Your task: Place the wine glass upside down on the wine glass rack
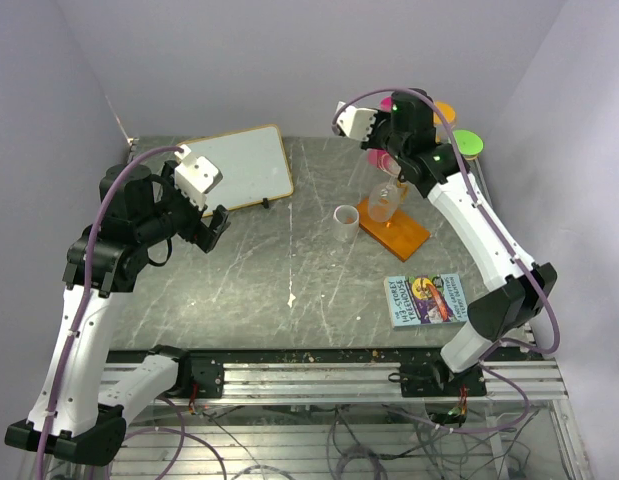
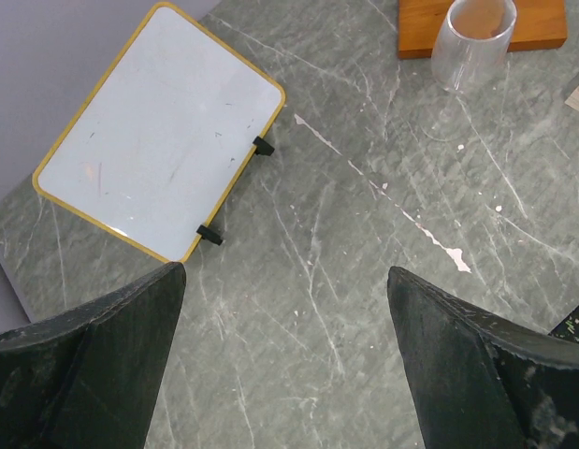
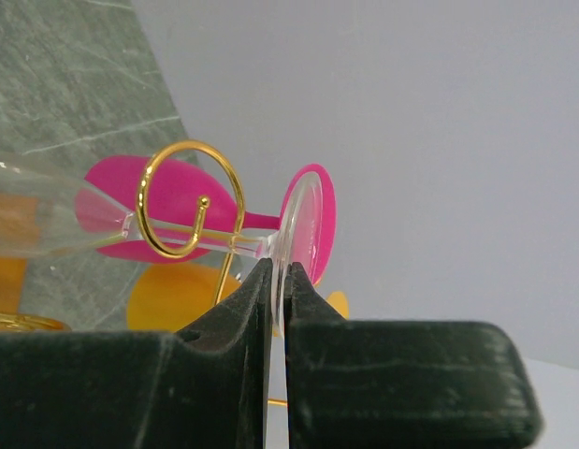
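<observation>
Clear wine glass (image 1: 385, 198), foot uppermost, has its stem across a gold spiral of the orange-based wire rack (image 1: 399, 232). Right gripper (image 3: 278, 271) clamps its foot; left gripper (image 2: 284, 271) hovers spread apart above grey marble table (image 2: 364, 309).

Lettering on book (image 1: 424, 299) cover illegible

On the table (image 1: 289, 300), a whiteboard (image 1: 244, 170) sits at the far left, and the wine glass rack (image 1: 394, 228) stands right of centre with a cup (image 1: 346, 222) just left of its base. A book (image 1: 425, 298) lies before the rack, and the wine glass (image 1: 386, 198) is above its base.
</observation>
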`<state>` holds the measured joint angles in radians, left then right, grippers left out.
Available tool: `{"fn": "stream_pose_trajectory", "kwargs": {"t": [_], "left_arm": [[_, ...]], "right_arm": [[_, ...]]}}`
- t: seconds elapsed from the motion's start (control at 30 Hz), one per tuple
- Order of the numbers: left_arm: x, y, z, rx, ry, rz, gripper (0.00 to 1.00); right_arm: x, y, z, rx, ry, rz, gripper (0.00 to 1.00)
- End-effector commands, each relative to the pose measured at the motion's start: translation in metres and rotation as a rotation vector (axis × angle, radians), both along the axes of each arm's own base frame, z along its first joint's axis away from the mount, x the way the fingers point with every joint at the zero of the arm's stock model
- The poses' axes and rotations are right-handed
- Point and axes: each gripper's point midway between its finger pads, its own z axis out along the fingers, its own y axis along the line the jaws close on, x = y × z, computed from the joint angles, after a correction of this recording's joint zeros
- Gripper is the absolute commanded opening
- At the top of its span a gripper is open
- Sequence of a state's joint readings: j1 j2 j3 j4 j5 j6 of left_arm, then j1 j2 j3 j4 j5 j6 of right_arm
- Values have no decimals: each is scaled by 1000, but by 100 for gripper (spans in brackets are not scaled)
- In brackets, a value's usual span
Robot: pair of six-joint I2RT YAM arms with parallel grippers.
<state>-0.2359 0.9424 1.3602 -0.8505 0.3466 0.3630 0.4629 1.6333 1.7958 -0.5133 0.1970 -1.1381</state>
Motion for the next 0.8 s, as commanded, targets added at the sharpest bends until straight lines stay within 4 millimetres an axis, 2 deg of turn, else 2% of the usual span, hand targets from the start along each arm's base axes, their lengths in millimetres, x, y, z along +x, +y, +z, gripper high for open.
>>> {"fn": "stream_pose_trajectory", "kwargs": {"t": [0.0, 0.53, 0.77], "left_arm": [[0, -4, 9, -22, -28, -28, 100], [-2, -4, 13, -14, -44, -37, 100], [-3, -4, 10, -16, -35, -40, 100]], "right_arm": [[6, 11, 16, 2, -59, 36, 0], [6, 37, 7, -4, -25, 149, 0], [3, 40, 7, -27, -16, 176, 0]]}}
